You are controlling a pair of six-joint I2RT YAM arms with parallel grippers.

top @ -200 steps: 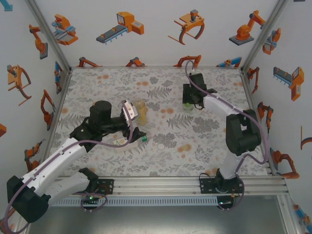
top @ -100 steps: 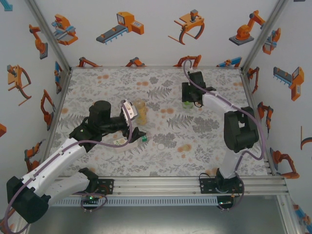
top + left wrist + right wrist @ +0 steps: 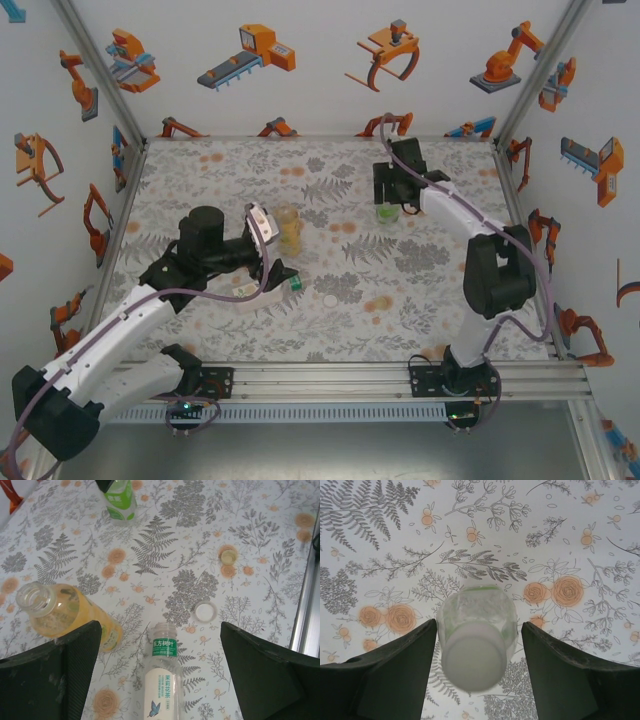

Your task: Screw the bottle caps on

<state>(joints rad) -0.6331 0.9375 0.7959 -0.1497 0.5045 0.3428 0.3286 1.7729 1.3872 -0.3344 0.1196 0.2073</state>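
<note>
Left wrist view: white cap (image 3: 205,610) loose on worktop (image 3: 260,510), near open neck of lying pale-labelled bottle (image 3: 164,675). Left claw (image 3: 160,645) wide, empty. Right wrist view: right claw (image 3: 479,630) straddles small capped bottle (image 3: 477,612); cannot tell if gripping.

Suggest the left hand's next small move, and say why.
Probably move the left hand over the white cap and lower onto it for a grasp. The hand is open and empty above the lying bottle, whose mouth is uncapped, as is the amber bottle's. The white cap sits loose on the table just beside the lying bottle's neck.
</note>
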